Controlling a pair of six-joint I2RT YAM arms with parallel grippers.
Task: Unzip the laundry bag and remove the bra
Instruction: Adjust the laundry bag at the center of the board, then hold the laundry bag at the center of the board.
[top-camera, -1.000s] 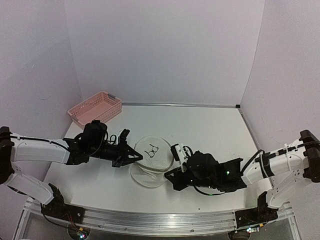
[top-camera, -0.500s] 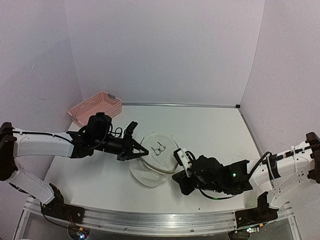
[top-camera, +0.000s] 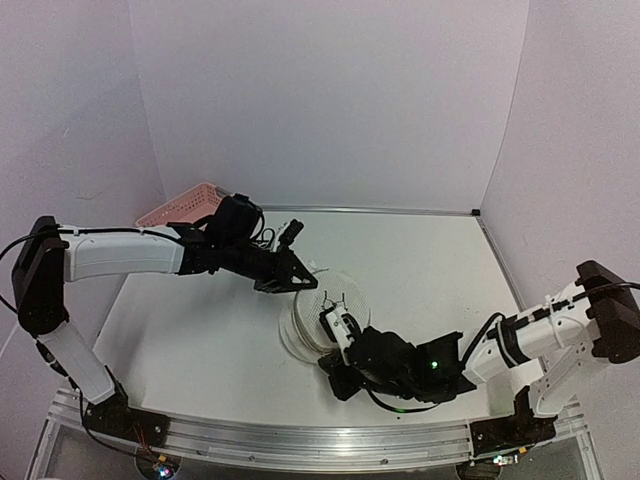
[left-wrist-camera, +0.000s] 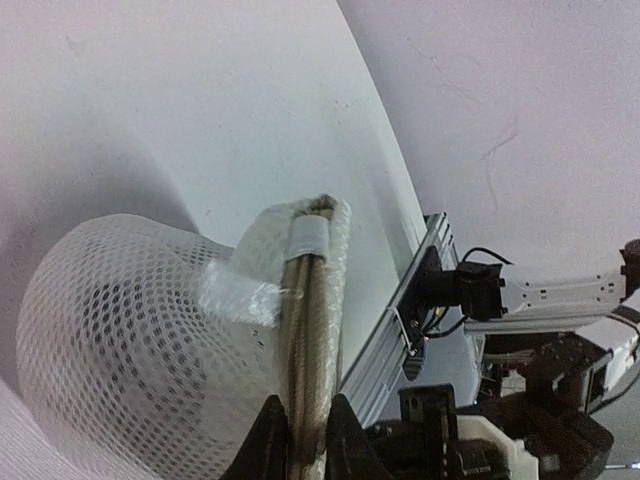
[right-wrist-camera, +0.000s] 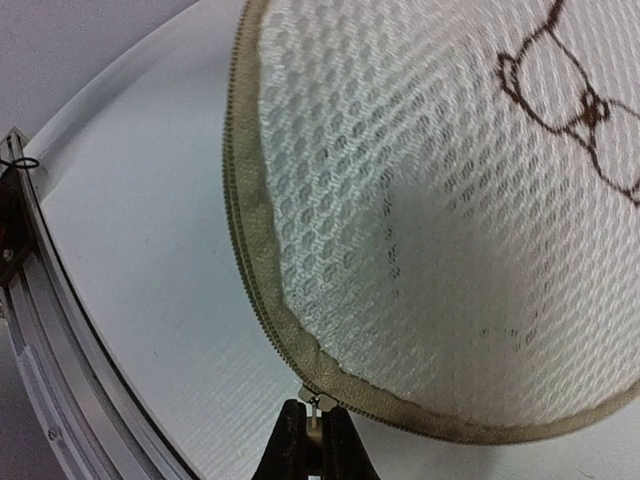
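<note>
**Operator:** From above, what should worry me?

**Spotter:** Your laundry bag (top-camera: 322, 318) stands tipped up on its edge on the desk (top-camera: 430, 260), caught between both hands. The left hand (top-camera: 303, 284) is clamped on its upper edge. The right hand (top-camera: 333, 337) sits low at its near edge. If you drag off the line of the zip, I'd expect the bag to twist or tear free of one grip. Your left arm is stretched far out over the desk. Your right arm lies folded low along the near side, reaching leftward.

**Operator:** And the left wrist?

**Spotter:** Your fingers (left-wrist-camera: 268, 440) are closed on the beige zip rim (left-wrist-camera: 305, 320), with mesh bunched beside it (a thin bite, to my eye). A hard tug from the other side could slide that rim out.

**Operator:** Right wrist?

**Spotter:** Your right hand (right-wrist-camera: 314, 440) is clenched on the small metal zip pull (right-wrist-camera: 315, 403) at the bag's lower edge. The tab is tiny, so it may slip, or mesh could snag in the teeth. The zip looks closed along the stretch shown. I can't make out the bra through the mesh in any view, so I judge it's inside.
</note>
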